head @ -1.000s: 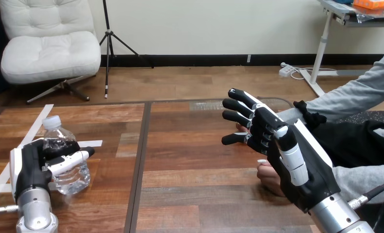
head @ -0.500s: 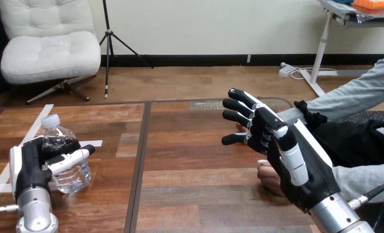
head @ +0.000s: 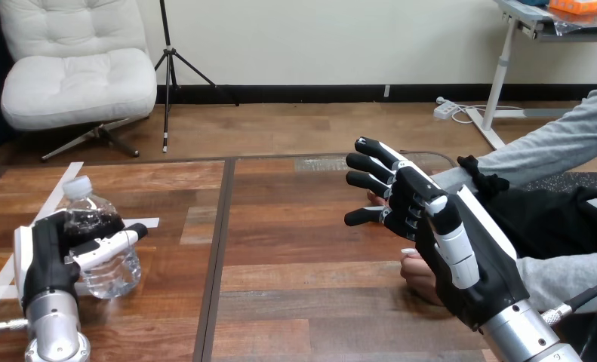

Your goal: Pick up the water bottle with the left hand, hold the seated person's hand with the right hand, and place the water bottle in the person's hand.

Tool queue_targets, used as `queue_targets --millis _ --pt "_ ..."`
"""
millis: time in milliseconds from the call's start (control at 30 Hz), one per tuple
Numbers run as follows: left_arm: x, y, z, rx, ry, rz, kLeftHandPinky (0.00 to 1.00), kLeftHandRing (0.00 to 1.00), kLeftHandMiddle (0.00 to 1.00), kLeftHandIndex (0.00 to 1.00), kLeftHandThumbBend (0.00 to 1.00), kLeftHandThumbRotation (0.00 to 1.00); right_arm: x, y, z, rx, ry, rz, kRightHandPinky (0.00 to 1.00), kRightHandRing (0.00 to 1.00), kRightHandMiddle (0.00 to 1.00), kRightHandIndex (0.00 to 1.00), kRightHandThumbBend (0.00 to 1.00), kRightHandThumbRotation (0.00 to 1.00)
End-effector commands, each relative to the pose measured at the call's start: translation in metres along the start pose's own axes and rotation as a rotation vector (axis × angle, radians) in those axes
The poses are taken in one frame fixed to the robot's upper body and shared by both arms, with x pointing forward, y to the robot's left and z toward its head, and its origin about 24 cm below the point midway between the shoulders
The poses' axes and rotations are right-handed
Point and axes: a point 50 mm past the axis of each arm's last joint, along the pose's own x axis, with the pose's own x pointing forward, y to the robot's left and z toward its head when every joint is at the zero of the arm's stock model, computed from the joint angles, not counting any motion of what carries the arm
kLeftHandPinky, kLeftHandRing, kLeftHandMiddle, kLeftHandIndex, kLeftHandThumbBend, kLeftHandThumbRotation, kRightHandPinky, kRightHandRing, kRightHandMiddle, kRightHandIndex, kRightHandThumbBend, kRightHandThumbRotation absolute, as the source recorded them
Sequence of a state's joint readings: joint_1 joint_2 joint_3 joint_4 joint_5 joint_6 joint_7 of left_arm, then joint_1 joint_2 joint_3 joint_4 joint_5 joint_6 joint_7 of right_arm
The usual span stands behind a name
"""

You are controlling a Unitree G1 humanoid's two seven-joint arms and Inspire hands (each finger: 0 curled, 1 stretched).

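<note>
Nearest, at the low left, the left hand (head: 47,260) is closed round the water bottle (head: 103,260), with fingers wrapped behind it and the thumb across its front. The bottle stands upright with its cap on top, long axis vertical. Whether its base rests on the counter (head: 303,249) or is just clear of it I cannot tell. White tape strips (head: 53,197) lie on the wood just beside it. At the low right, the right hand (head: 469,260) is open, its fingers (head: 370,162) straight and spread, pointing away and to the left. It curls round nothing. Under its palm a person's hand (head: 420,277) lies on the counter, partly hidden. How far apart the two are in height, and whether they touch, cannot be told. A little farther on, a bit of skin shows behind the spread fingers at the end of the grey sleeve (head: 552,147), likely the person's other hand. The coming move turns on one thing: the bottle sits well apart from the person, far across the counter to the left. The left hand probably has to carry it upright rightward, while the right hand, much the nearer, has yet to close on the person's hand.
</note>
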State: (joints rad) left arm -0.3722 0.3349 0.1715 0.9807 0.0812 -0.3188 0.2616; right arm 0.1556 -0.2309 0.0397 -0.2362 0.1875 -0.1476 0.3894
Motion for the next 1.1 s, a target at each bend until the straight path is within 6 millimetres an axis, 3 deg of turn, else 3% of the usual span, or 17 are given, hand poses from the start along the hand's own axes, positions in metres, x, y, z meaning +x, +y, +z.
queue_targets --millis 0,1067 --pt "0.010 -0.002 0.031 -0.032 -0.139 0.025 0.28 0.34 0.38 0.41 0.76 0.00 0.008 0.000 0.012 -0.016 -0.078 0.003 0.69 0.90 0.92 0.93 1.00 1.00" --pt "-0.005 0.000 0.047 0.009 -0.426 0.053 0.29 0.33 0.38 0.40 0.77 0.00 0.008 -0.001 0.009 -0.020 -0.054 -0.004 0.69 0.91 0.92 0.93 0.99 0.98"
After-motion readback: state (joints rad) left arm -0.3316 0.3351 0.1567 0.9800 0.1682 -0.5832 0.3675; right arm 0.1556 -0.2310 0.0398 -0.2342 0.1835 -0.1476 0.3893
